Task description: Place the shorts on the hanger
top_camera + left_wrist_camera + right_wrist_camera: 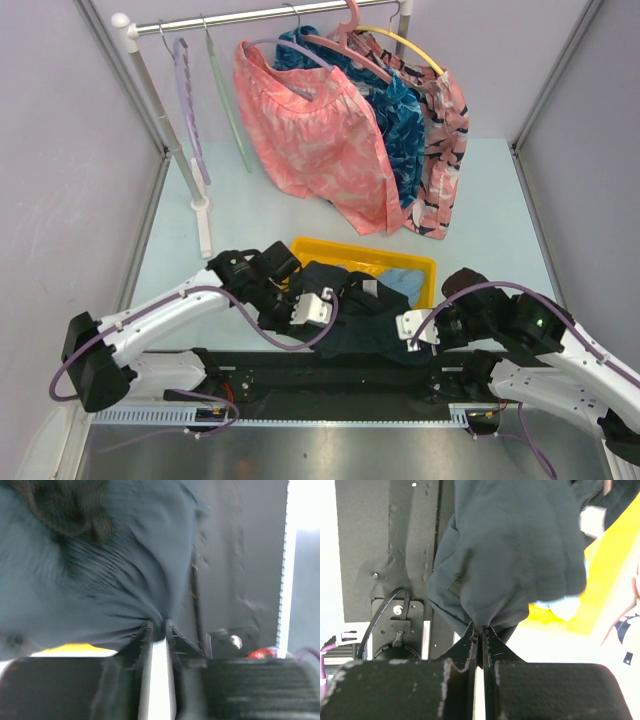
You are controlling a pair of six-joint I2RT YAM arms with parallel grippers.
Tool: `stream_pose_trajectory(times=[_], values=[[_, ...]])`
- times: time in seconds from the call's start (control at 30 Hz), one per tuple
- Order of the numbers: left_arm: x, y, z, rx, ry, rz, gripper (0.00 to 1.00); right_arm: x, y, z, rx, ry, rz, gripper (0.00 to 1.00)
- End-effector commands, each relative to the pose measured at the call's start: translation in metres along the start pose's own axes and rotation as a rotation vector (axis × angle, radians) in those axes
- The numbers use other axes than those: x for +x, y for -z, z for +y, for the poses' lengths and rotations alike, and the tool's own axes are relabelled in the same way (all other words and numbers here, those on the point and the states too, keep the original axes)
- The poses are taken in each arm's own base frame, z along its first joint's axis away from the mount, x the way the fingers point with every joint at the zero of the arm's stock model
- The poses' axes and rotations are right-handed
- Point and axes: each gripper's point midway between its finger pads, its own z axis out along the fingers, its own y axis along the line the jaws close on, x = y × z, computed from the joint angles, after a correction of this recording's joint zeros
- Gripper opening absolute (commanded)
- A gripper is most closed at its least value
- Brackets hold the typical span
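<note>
shorts stretch across the near edge of the yellow tray. left gripper has jaws slightly open at the cloth, right gripper has jaws clamped on a fold. best lift level, cloth taut, toward the hanger on the rail.

Your right end effector is pinched tight on a bunched fold of the shorts. To their right you see a yellow tray, with pale blue cloth against it.

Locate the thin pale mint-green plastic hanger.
In the top view, the mint-green hanger hangs from the silver rail at upper left, between the lavender wavy hanger and the pink patterned garment.
</note>
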Motion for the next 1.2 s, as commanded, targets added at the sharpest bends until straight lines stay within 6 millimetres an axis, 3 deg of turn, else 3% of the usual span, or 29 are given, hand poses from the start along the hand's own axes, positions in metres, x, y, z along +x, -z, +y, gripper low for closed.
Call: stream_pose_trajectory(times=[0.0, 0.03, 0.07, 0.1, 0.13, 0.23, 0.4, 0.5, 0.53, 0.6, 0.7, 0.73, 0.8, 0.9, 0.93, 1.03, 1.07, 1.17], values=[[-0.012, 0.017, -0.012, 0.126, -0.056, -0.016, 0.30, 0.001, -0.003, 0.006, -0.044, 0.046, -0.002, 0.00], [-0.028, 0.025, -0.003, 0.103, -0.040, -0.068, 0.45, 0.002, -0.003, 0.008, -0.053, 0.045, -0.002, 0.00], [-0.041, 0.031, 0.010, 0.078, -0.016, -0.111, 0.52, 0.002, -0.003, 0.008, -0.056, 0.047, 0.000, 0.00], [-0.066, 0.045, 0.022, 0.035, -0.040, -0.179, 0.57, 0.002, -0.004, 0.009, -0.060, 0.052, 0.002, 0.00], [-0.081, 0.050, 0.034, 0.000, -0.053, -0.215, 0.68, 0.003, -0.004, 0.009, -0.059, 0.053, 0.006, 0.00], [-0.112, 0.056, 0.067, -0.082, -0.049, -0.260, 0.74, 0.004, -0.004, 0.009, -0.057, 0.055, 0.010, 0.00], [-0.126, 0.037, 0.117, -0.153, -0.015, -0.220, 0.79, 0.004, -0.003, 0.009, -0.050, 0.056, 0.014, 0.00], [-0.130, 0.024, 0.137, -0.182, -0.049, -0.194, 0.81, 0.003, -0.003, 0.010, -0.051, 0.050, 0.008, 0.00], [-0.122, 0.006, 0.144, -0.162, -0.055, -0.139, 0.81, 0.003, -0.004, 0.009, -0.048, 0.049, 0.009, 0.00], [-0.115, -0.007, 0.144, -0.122, -0.065, -0.083, 0.81, 0.003, -0.003, 0.008, -0.044, 0.053, 0.011, 0.00], [-0.091, -0.029, 0.144, -0.069, -0.069, 0.025, 0.67, 0.005, -0.003, 0.007, -0.031, 0.044, 0.017, 0.00], [-0.082, -0.030, 0.139, -0.043, -0.067, 0.058, 0.53, 0.005, -0.002, 0.006, -0.022, 0.040, 0.017, 0.00], [-0.078, -0.028, 0.135, -0.033, -0.044, 0.053, 0.35, 0.007, -0.003, 0.003, -0.006, 0.027, 0.020, 0.00], [-0.080, -0.008, 0.129, -0.040, -0.008, 0.008, 0.19, 0.012, -0.007, -0.006, 0.037, 0.021, 0.043, 0.00], [-0.081, -0.001, 0.128, -0.043, 0.016, -0.006, 0.04, 0.014, -0.008, -0.010, 0.053, 0.028, 0.053, 0.00], [-0.086, 0.036, 0.137, -0.134, 0.096, -0.091, 0.00, 0.025, -0.012, -0.024, 0.111, 0.039, 0.111, 0.00], [-0.089, 0.058, 0.143, -0.200, 0.111, -0.134, 0.00, 0.028, -0.016, -0.029, 0.122, 0.030, 0.133, 0.00], [-0.084, 0.085, 0.150, -0.295, 0.201, -0.182, 0.00, 0.038, -0.021, -0.049, 0.173, -0.038, 0.178, 0.01]])
